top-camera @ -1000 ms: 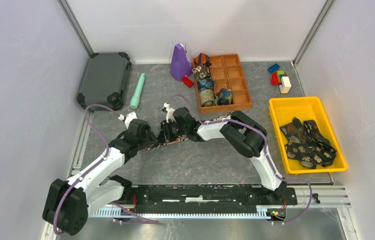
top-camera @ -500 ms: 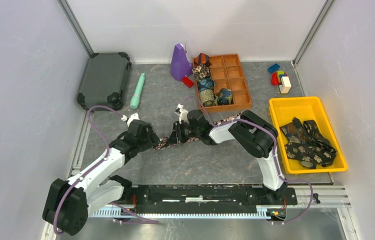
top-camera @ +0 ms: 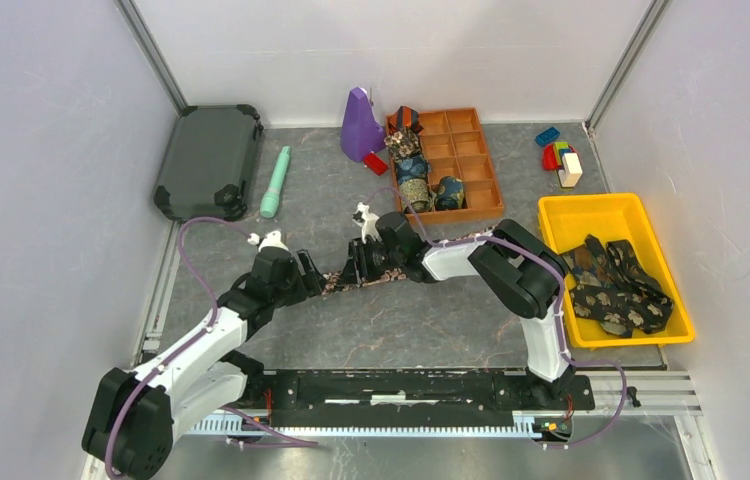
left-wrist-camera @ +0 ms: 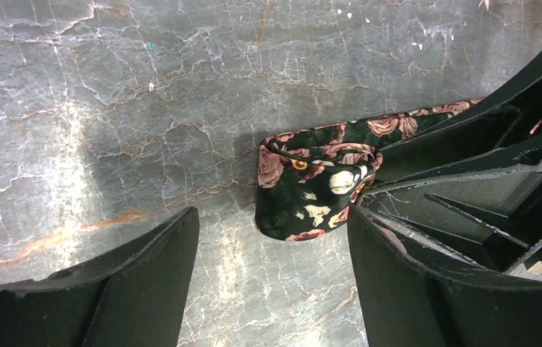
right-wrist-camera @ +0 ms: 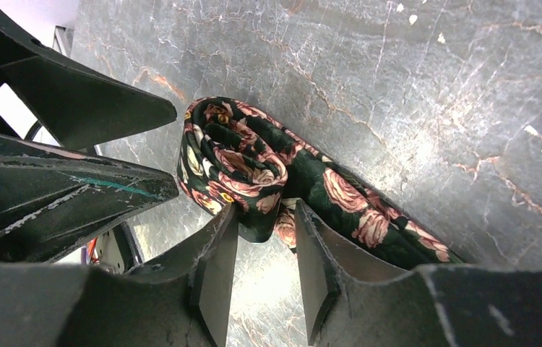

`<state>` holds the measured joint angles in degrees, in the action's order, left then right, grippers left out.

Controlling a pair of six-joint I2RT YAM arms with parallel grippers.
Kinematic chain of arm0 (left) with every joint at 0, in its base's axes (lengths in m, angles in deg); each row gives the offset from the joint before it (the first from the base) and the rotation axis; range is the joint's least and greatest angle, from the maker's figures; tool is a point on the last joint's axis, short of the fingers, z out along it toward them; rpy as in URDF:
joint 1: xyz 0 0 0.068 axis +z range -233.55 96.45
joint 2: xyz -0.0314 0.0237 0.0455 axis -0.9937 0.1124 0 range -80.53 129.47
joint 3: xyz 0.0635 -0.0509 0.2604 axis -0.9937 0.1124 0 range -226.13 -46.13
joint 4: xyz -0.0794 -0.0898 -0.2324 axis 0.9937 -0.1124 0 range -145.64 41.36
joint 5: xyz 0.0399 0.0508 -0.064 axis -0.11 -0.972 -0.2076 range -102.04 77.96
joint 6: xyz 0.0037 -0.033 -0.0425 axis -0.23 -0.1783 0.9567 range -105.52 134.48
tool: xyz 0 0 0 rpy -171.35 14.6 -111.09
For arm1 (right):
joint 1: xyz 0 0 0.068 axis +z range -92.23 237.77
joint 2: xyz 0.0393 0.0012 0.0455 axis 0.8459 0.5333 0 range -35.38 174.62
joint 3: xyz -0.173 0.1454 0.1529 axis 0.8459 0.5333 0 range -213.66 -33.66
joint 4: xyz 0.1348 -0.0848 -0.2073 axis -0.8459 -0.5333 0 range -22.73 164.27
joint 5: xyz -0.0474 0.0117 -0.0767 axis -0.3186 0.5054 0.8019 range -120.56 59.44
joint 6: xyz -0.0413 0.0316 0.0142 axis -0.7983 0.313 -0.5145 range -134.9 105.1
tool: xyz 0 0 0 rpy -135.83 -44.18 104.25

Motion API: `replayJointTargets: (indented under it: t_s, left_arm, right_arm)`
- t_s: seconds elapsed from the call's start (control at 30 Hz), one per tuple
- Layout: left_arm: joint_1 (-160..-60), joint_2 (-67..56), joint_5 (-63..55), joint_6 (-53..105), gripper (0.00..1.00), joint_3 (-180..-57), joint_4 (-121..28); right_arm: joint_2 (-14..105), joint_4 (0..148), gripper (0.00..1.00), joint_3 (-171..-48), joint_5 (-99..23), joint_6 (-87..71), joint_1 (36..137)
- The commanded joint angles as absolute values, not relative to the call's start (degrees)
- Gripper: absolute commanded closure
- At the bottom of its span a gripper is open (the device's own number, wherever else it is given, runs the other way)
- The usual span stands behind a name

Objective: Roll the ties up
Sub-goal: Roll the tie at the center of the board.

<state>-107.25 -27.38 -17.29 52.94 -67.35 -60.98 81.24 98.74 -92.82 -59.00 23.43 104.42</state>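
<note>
Mid-table, left tool (left-wrist-camera: 272, 217) gapes wide just short of the tie roll (left-wrist-camera: 311, 191); right tool (right-wrist-camera: 267, 210) narrow astride its edge, grip unclear

Robotics lab cell: white panel walls (top-camera: 41, 150), aluminium corner rails (top-camera: 154, 55), grey marbled table (top-camera: 401, 325), arm-mounting rail (top-camera: 401, 385) at front.

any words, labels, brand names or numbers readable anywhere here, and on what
None can be read.
The rose-patterned tie carries only flowers, no label in view.
The dark case, yellow bin and wooden tray show no print in the top view; the toy blocks are too small to tell.
</note>
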Motion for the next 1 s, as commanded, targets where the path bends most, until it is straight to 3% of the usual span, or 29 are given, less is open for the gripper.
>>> replayJointTargets:
  t_s: [0.0,0.73,0.97]
  left_arm:
    - [-107.1,-28.3,-16.4,51.2,0.2,-67.3,-57.3]
    - [-107.0,-19.2,-20.8,55.3,0.22,-70.1,-56.4]
    - [-107.1,-18.2,-20.9,55.3,0.22,-70.6,-56.3]
  right_arm:
    - [78.5,91.3,0.57,-97.2,-58.3,19.7,104.2]
    - [80.5,87.0,0.49,-105.1,-57.4,19.2,103.9]
    - [82.9,87.7,0.54,-105.4,-57.7,19.4,103.9]
